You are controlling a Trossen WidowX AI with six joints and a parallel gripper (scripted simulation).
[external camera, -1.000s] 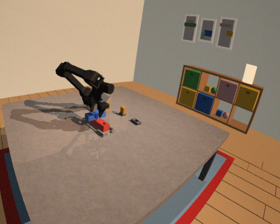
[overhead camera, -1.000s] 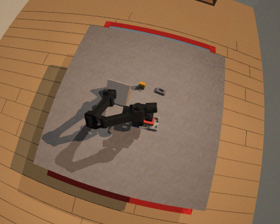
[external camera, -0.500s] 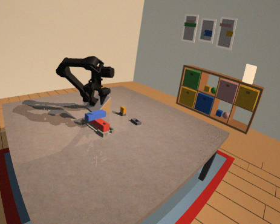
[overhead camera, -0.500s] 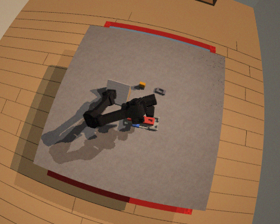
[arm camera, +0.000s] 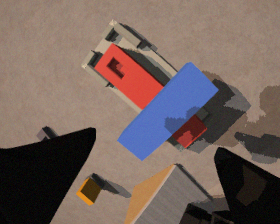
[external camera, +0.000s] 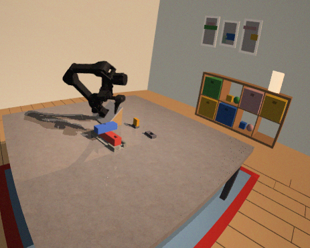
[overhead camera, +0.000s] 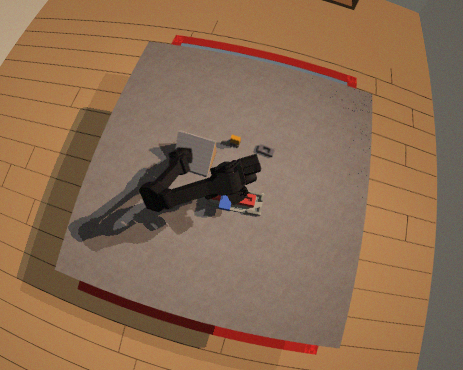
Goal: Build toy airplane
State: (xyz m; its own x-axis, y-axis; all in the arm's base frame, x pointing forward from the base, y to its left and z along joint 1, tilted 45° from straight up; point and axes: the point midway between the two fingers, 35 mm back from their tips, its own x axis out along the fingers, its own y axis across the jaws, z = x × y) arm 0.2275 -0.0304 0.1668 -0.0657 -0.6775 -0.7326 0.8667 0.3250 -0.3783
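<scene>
The red fuselage point(overhead camera: 248, 199) point(external camera: 111, 137) point(arm camera: 135, 86) lies lengthwise in the pale jig cradle point(overhead camera: 257, 213) point(external camera: 114, 149) point(arm camera: 125, 33). The blue wing point(overhead camera: 225, 202) point(external camera: 106, 127) point(arm camera: 171, 107) lies across its top, roughly square to it; its tab is hidden, so its depth cannot be told. The fuselage's tail socket shows empty. The orange tail fin point(overhead camera: 235, 140) point(external camera: 136, 122) point(arm camera: 85, 195) stands apart on the table. My gripper point(external camera: 111, 112) point(arm camera: 156, 144) is wide open and empty, above and clear of the wing on the side of the grey-and-orange block; in the top view the arm hides its fingers.
A grey-and-orange slanted block point(overhead camera: 196, 154) point(external camera: 118, 116) point(arm camera: 160, 194) stands close to the jig, near the gripper. A small dark slotted piece point(overhead camera: 261, 150) point(external camera: 150, 135) lies beyond the fin. The table point(overhead camera: 295, 260) point(external camera: 140, 188) carries them all.
</scene>
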